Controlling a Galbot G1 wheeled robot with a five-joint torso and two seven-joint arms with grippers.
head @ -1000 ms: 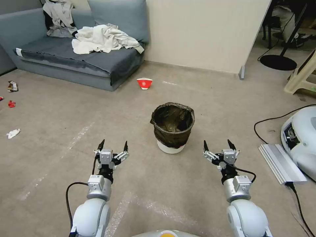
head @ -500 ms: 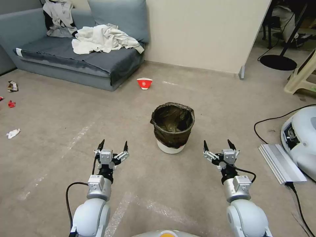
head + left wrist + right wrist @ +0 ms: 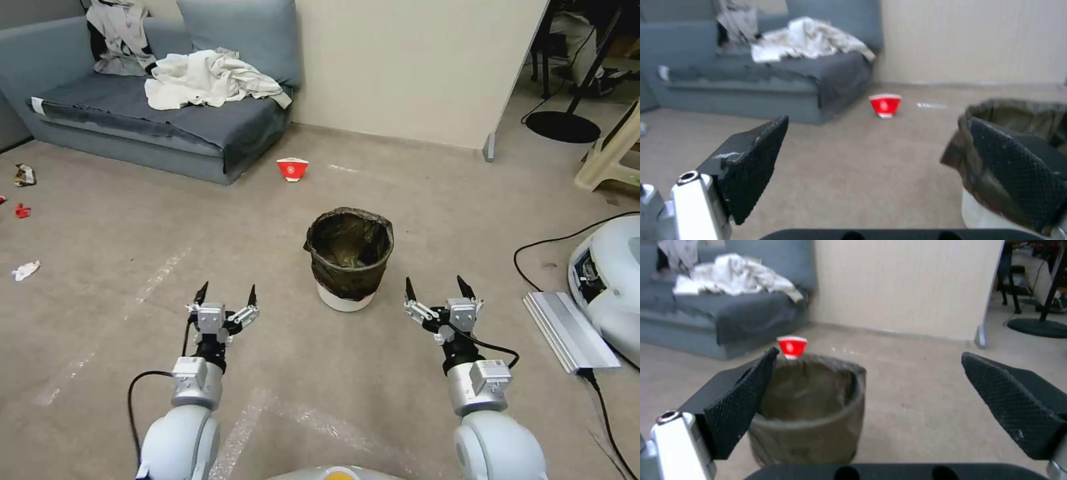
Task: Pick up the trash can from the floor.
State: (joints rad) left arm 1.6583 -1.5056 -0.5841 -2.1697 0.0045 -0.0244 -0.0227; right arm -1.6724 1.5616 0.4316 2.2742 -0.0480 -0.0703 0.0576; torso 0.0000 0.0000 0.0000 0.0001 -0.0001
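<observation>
The trash can (image 3: 349, 259) stands upright on the floor (image 3: 267, 233), apparently light, its slack bag slippery, so the lined rim seems the surest hold; the left gripper (image 3: 225, 297) and right gripper (image 3: 435, 291) flank it, apart, jaws spread wide, holding nothing.

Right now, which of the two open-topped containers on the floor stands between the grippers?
The trash can, white with a dark bag over its rim. The small red-and-white bowl sits farther off, near the sofa.
</observation>
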